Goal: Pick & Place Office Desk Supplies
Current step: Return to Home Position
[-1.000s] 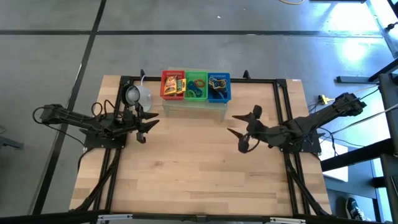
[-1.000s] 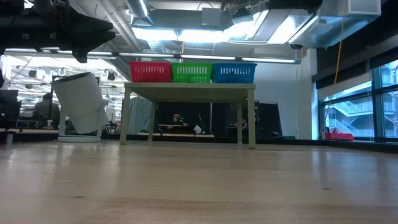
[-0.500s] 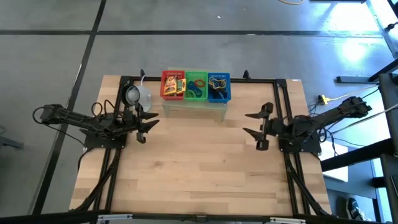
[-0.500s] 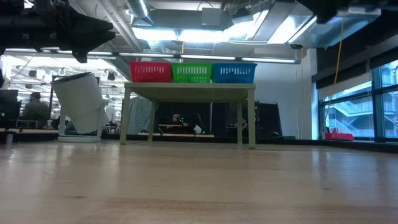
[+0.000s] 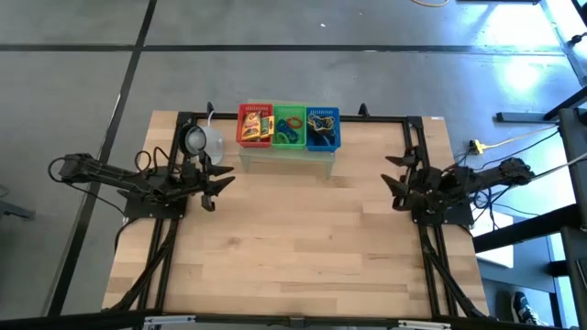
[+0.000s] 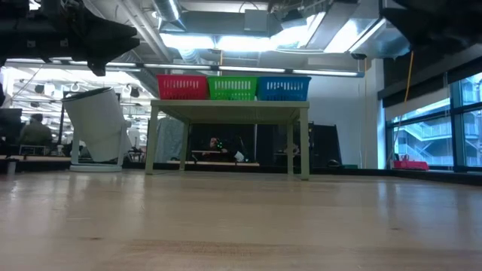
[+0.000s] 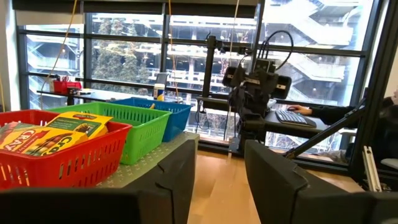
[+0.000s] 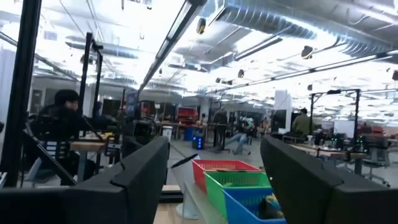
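Wooden bench planking carries a pale green mesh stand at its rear edge, between the two grippers and farther back than both. On the stand, a red bin, a green bin and a blue bin are set side by side. Two yellow printed boxes are contained in the red bin, coloured loops in the other two. The left gripper is open, just beside a white lamp. The right gripper is open, well apart from the stand.
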